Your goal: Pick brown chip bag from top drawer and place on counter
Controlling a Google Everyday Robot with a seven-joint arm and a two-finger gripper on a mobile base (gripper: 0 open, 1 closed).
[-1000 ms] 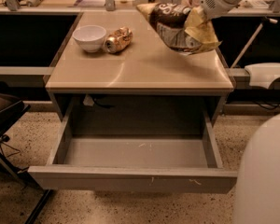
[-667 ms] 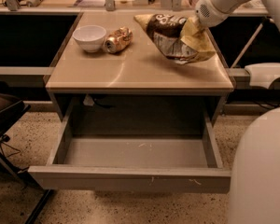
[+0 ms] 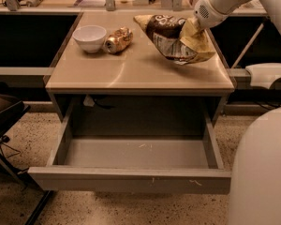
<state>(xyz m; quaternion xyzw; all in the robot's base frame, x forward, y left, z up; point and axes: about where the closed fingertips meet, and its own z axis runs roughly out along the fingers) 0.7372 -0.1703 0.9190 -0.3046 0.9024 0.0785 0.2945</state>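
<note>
**Lowering the bag onto the counter**

The gripper (image 3: 193, 26) is pinching the bag's (image 3: 171, 36) yellow end near the counter's (image 3: 131, 74) two o'clock corner. The bag is leaning, low edge at or just above the surface, out of the open drawer (image 3: 131, 179). Lowering gently before releasing, inboard of the right edge, seems wisest. The bowl (image 3: 90, 36) and can (image 3: 118, 39) are sitting at ten o'clock, side by side.

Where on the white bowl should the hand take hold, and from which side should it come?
Probably pinch the rim of the bowl on its left side, coming from straight above. It stands upright with the mouth open, and the crushed can lies close to its right. The hand is at the yellow end of the brown chip bag, at the back right of the counter.
</note>
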